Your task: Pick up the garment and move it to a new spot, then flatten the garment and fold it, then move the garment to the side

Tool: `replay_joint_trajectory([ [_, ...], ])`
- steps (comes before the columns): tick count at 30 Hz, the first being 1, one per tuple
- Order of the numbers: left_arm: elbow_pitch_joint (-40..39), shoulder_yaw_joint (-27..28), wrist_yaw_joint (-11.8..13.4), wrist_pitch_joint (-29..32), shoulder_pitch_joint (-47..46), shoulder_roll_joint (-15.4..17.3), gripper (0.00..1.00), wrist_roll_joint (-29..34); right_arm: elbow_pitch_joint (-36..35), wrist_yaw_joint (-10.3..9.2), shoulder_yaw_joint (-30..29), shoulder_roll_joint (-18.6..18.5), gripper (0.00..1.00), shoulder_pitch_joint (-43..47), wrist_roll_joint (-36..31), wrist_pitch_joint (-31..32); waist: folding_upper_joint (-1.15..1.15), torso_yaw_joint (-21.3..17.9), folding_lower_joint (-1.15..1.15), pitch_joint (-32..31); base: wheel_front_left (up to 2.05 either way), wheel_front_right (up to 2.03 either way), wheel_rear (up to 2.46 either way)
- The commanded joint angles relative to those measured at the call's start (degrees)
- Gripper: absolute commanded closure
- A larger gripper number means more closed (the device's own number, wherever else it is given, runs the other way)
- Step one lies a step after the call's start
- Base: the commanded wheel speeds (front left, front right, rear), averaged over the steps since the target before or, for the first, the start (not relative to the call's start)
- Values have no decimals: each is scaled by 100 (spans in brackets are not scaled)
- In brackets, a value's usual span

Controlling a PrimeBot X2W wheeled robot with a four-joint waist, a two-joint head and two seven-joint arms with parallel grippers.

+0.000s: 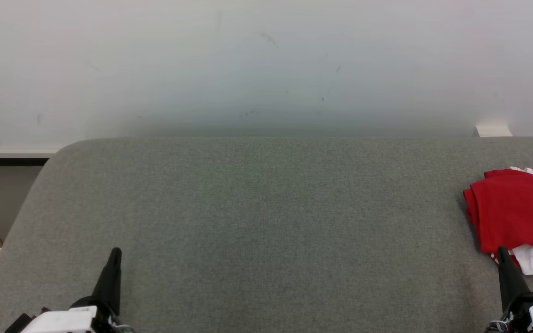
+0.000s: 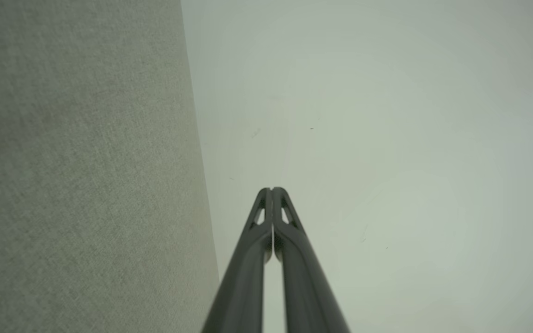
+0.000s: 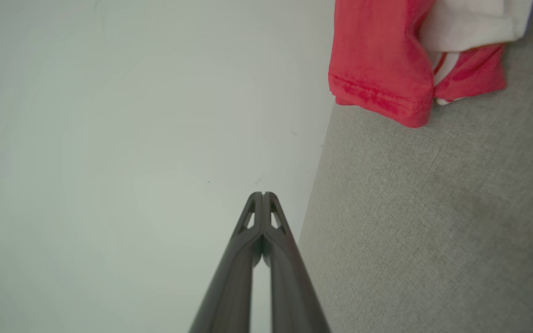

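Garment (image 1: 516, 208), red over white, lies in a folded stack at the far right of the grey padded bench (image 1: 266, 222), near its back edge. Both the left gripper (image 1: 115, 253) and the right gripper (image 1: 502, 252) are clenched on nothing and are held up above the bench at the near side. The move aside looks about done. The right gripper is up in the air, clear of the white hem, so it should draw off straight without snagging the layers. No label or writing can be read.
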Motion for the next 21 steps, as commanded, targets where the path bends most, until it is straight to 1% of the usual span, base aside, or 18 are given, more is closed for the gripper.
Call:
replay_joint_trajectory([
  [1,-16,14,-39,22,-40,36,100,-74,-25,2,-24,-6,100,-70,9,19,0,0,0,0,0,0,0],
  [21,-17,13,-39,22,-40,36,100,-75,-25,2,-23,-6,100,-70,10,18,0,0,0,0,0,0,0],
])
